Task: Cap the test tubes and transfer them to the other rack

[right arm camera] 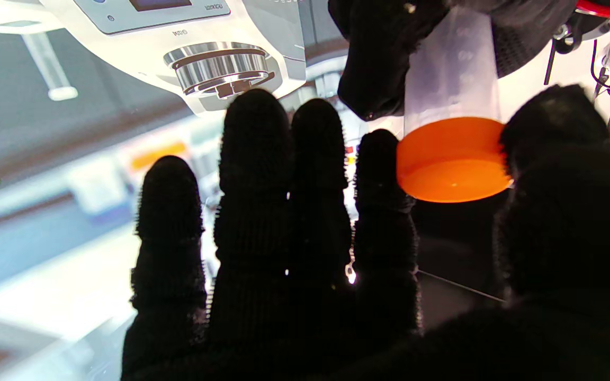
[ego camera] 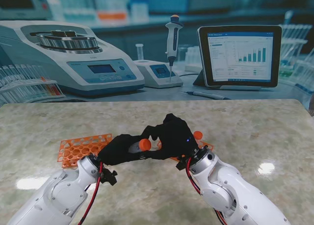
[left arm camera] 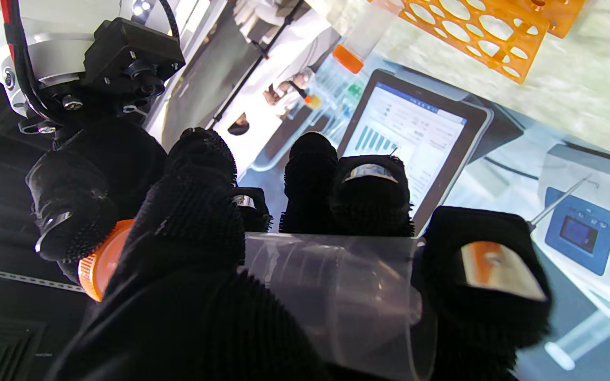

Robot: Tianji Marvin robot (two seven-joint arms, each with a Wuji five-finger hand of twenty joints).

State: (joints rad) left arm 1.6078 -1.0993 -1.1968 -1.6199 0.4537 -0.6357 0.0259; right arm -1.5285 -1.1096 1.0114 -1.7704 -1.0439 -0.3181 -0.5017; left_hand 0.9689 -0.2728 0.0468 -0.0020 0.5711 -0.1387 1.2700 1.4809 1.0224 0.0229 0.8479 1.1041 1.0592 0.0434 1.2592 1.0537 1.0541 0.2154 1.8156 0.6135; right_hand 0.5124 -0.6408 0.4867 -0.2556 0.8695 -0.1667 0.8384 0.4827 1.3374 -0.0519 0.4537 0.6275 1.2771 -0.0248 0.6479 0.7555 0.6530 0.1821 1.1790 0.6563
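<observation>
My left hand (ego camera: pixel 120 149) grips the clear tube (left arm camera: pixel 331 288) above the table (ego camera: pixel 255 131), between the orange racks (ego camera: pixel 78 147). My right hand (ego camera: pixel 174 136) pinches its orange cap (right arm camera: pixel 450 159) between thumb and forefinger.

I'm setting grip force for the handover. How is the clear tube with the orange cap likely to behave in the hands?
The tube looks like rigid clear plastic, so probably stiff, and smooth enough to slip. It seems empty, so likely light. Its round body would probably roll if set down. The left hand holds the barrel while the right hand pinches the ribbed orange cap, which should grip better.
</observation>
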